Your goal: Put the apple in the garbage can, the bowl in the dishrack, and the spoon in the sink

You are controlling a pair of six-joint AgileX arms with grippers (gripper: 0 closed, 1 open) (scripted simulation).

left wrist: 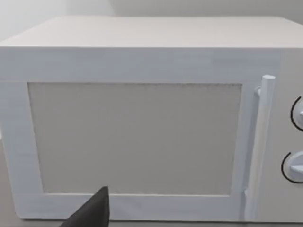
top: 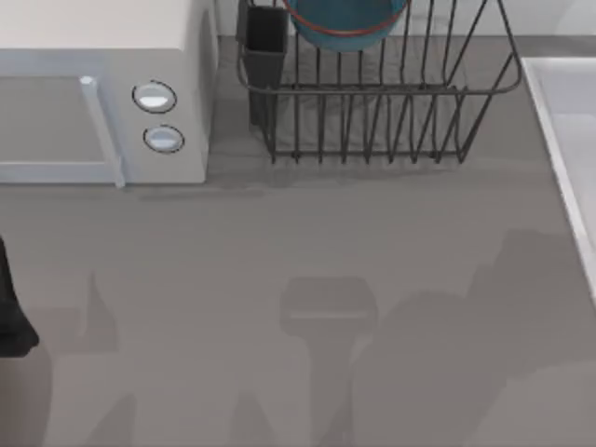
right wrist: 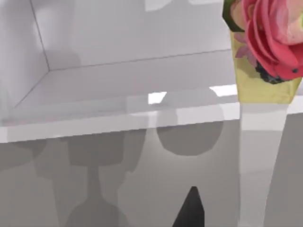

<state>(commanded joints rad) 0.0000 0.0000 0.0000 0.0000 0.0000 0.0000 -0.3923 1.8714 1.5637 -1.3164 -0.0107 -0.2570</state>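
Dishrack (top: 382, 102) taken as landmark, standing at the table's (top: 298, 279) far edge. Bowl (top: 346, 20) sits inside the dishrack, toward its rear. Utensil cup (top: 264, 47) is at the dishrack's left corner. Microwave (top: 102, 93) stands just left of the dishrack. Sink (top: 570, 121) lies right of the dishrack.

Grey table (top: 307, 261) — big things at the back.
Microwave (top: 102, 102) on the left, dishrack (top: 372, 112) in the middle — sink (top: 568, 130) on the right.
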